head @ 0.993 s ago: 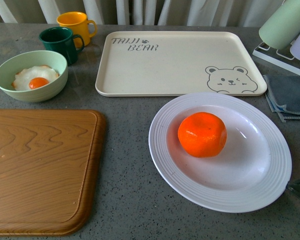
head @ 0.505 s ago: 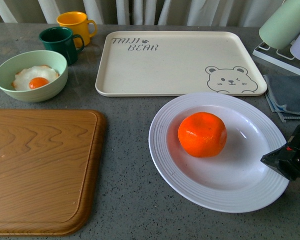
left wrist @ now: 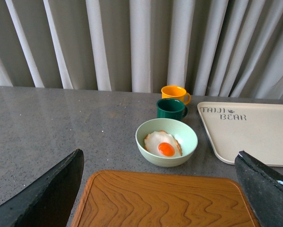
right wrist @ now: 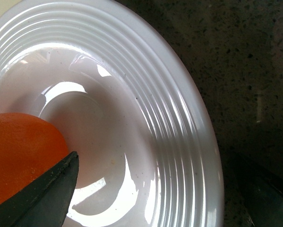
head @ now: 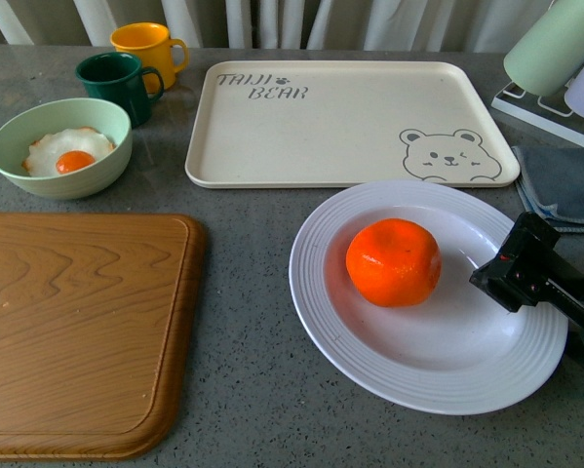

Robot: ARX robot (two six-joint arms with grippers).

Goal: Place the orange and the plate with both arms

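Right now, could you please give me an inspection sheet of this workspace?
Surface: grey speckled tabletop.
Job's things: glossy round orange sits in the large white ribbed plate.
Clutter: wooden cutting board, cream bear tray, pale green bowl holding a fried egg, dark green mug, yellow mug, grey cloth, cup rack.
Grippers: left gripper open, empty; right gripper open, over the plate's right side, beside the orange.
Cables: nothing seen.
Surroundings: white pleated curtain.

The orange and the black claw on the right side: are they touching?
Apart. The front view shows a clear strip of bare white plate between the orange and the right gripper, which hangs over the plate's right side.
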